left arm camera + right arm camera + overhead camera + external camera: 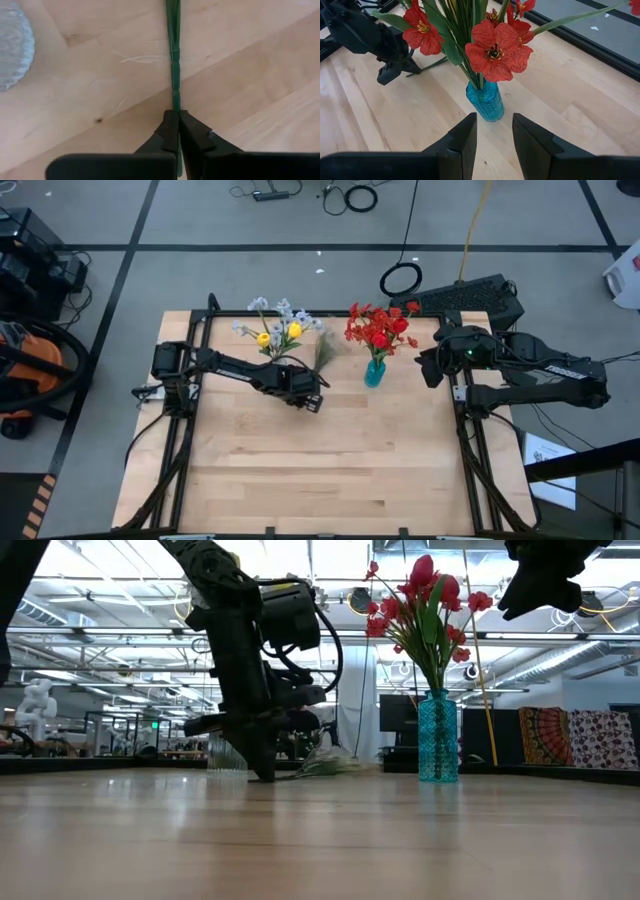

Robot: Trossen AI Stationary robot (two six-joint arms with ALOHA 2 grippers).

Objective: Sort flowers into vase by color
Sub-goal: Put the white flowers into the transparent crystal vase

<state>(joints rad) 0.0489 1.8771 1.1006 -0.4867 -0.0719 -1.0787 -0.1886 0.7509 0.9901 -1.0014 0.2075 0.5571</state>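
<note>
A pale wispy spray (322, 355) lies flat on the table, its thin green stem (175, 65) running toward my left gripper (176, 117), which is shut on it at table height (265, 772). Just left of the spray, a clear glass vase (12, 45) holds yellow tulips and pale sprays (275, 332). A blue vase (485, 100) holds the red flowers (378, 328). My right gripper (494, 132) hovers open in the air, right of the blue vase (374, 372). My left gripper pinches the spray's green stem (175, 106) near its bare lower end between its two fingertips (167, 125). The fingers come from above, pointing down, roughly in line with the stem. The stem and its wispy head (325, 765) lie on the table.
The two vases stand near the table's far edge, with the spray between them. The near half of the wooden table (330, 470) is bare. Black rails (470, 440) run along the table's left and right sides. Cables and a vacuum (30, 370) lie on the floor beyond.
</note>
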